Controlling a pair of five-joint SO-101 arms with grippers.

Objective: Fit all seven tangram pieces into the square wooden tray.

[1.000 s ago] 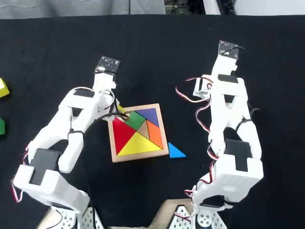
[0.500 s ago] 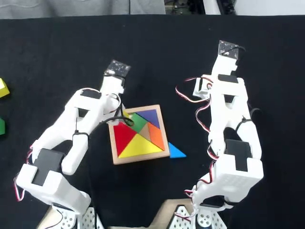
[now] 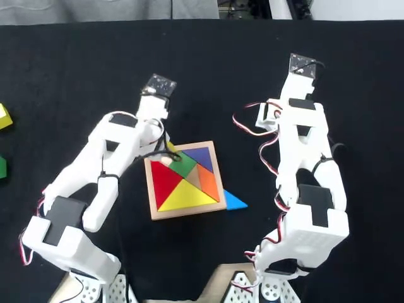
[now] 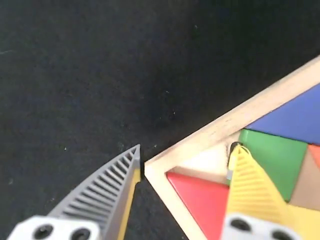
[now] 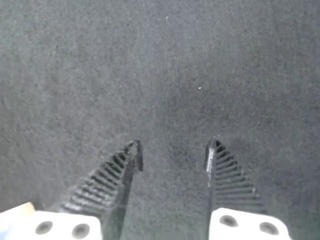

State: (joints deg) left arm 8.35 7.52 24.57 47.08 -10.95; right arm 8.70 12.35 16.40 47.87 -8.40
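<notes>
Left gripper [image 4: 186,148], jaws wide and empty, straddles a corner of the wooden tray [image 3: 187,211], one finger in the bare corner slot [image 4: 210,160]. The blue triangle [image 3: 233,201] lies on the bench [image 3: 76,63] against the tray. Right gripper [image 5: 172,145] hangs open, empty. A sideways pull could drag the tray or dislodge the seated pieces [image 3: 186,196].

Black cloth [image 3: 76,57] covers the table and takes up most of the high view. It is also the dark, slightly fuzzy background in both wrist views. Yellow block [image 3: 4,117] sits at the far left edge, mid-height, cut off by the frame. Green block [image 3: 2,166] is just below it on the same edge, also cut off, and apart from the yellow one. Grey fabric [image 3: 95,9] runs along the top left. Dark equipment [image 3: 252,7] at top centre, too small to tell what. White surface [image 3: 360,9] in the top right corner. Pale wooden board [image 3: 218,281] at bottom centre edge.
</notes>
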